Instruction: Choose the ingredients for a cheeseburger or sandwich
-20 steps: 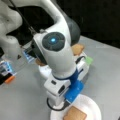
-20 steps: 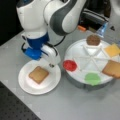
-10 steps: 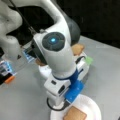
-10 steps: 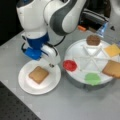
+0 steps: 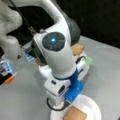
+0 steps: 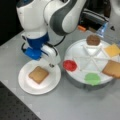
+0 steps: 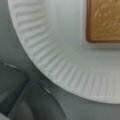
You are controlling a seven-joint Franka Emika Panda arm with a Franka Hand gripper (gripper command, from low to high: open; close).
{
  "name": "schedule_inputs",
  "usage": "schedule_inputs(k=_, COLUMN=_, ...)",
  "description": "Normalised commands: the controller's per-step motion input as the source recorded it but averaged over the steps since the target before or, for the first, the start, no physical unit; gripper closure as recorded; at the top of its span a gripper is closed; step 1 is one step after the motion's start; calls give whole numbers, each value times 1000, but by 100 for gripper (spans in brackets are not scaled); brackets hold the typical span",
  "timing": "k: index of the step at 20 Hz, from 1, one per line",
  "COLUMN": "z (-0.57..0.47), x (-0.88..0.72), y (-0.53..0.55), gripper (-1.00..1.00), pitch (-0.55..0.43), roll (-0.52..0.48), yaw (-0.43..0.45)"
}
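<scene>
One tan bread square (image 6: 38, 74) lies alone on the white plate (image 6: 26, 86), also seen as bread (image 5: 75, 115) on the plate (image 5: 93, 106) and as bread (image 7: 103, 21) in the wrist view. My gripper (image 6: 51, 63) hangs over the plate's rim on the side facing the divided tray (image 6: 75, 53); nothing shows in it. The tray holds a brown patty (image 6: 93, 39), a yellow cheese square (image 6: 112, 50), a second bread square (image 6: 112, 68), a green piece (image 6: 92, 78) and a red disc (image 6: 70, 65). In a front view the arm hides most of the tray; bread (image 5: 78, 48) and the green piece (image 5: 88, 60) show.
An orange item (image 6: 81, 28) and dark equipment lie behind the tray at a front view's top. Blue-lit gear (image 5: 6, 68) and an orange piece (image 5: 9, 79) sit at a front view's left. The plate rim (image 7: 50, 62) fills the wrist view above a grey edge (image 7: 27, 100).
</scene>
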Motion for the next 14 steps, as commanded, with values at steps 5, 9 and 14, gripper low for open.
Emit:
schedule_inputs(k=5, z=-55, x=-90, y=49, gripper=-100, pitch=-75, roll=-169, yaw=20)
schedule_inputs(k=9, z=-55, x=-90, y=49, gripper=-100, pitch=-75, roll=-169, yaw=20)
schedule_inputs(k=14, z=-55, x=-90, y=49, gripper=-100, pitch=-75, roll=-169, yaw=20)
